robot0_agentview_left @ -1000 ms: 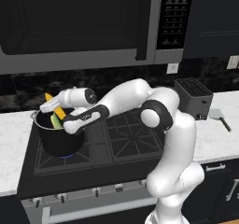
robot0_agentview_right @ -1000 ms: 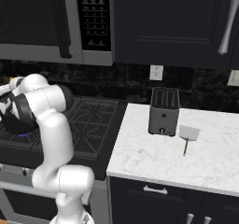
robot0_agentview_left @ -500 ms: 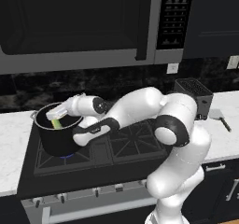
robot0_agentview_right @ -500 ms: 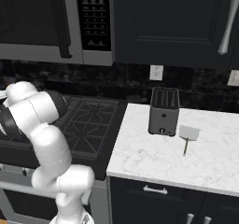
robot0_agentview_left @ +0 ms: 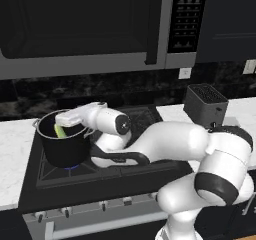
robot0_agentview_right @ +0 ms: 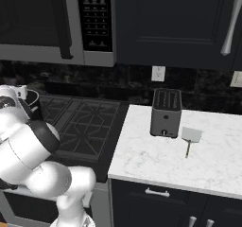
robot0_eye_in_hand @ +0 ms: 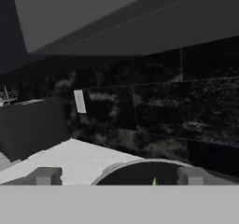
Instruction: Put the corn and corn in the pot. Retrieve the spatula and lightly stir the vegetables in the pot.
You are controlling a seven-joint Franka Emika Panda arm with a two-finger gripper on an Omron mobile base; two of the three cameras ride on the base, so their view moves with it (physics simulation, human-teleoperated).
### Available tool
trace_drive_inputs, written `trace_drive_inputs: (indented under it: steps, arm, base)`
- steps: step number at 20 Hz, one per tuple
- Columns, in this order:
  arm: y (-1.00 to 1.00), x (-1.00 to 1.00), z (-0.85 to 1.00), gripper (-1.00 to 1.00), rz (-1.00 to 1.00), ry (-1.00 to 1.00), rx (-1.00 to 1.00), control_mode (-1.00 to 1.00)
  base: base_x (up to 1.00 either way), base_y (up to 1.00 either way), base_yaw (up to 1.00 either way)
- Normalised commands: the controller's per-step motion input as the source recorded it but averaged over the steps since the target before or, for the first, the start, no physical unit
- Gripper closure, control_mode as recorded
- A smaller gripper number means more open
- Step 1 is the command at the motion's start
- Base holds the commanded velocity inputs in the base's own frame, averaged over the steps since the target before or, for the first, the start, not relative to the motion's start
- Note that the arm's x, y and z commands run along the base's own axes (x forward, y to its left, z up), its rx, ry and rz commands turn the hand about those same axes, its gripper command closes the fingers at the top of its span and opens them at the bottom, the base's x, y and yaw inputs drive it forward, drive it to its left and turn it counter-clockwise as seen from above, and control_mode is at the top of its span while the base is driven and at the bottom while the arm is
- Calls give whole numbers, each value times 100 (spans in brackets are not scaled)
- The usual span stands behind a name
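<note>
We hold gripper (robot0_eye_in_hand: 114, 175) jaws spread over pot (robot0_agentview_left: 64, 145) | spatula (robot0_agentview_right: 191, 137) far right, handle pointing near

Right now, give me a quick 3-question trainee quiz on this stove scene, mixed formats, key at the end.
1. True or false: the spatula lies on the marble counter to the right of the toaster.
2. What shows inside the pot in the left base view? A) a light green piece at the wall B) a red tomato C) the spatula
3. Fill in: the gripper sits over the pot's rim with its jaws ____.

Key: 1 true; 2 A; 3 open
</note>
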Motion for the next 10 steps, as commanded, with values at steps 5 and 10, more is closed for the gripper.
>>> trace_drive_inputs:
  steps: [5, 10]
  arm:
    - [-53, -51, 100, -100, -10, 26, 22, -100]
    - [-65, -47, 100, -100, -13, 42, 20, -100]
  base:
    - [0, 0, 0]
    - [0, 0, 0]
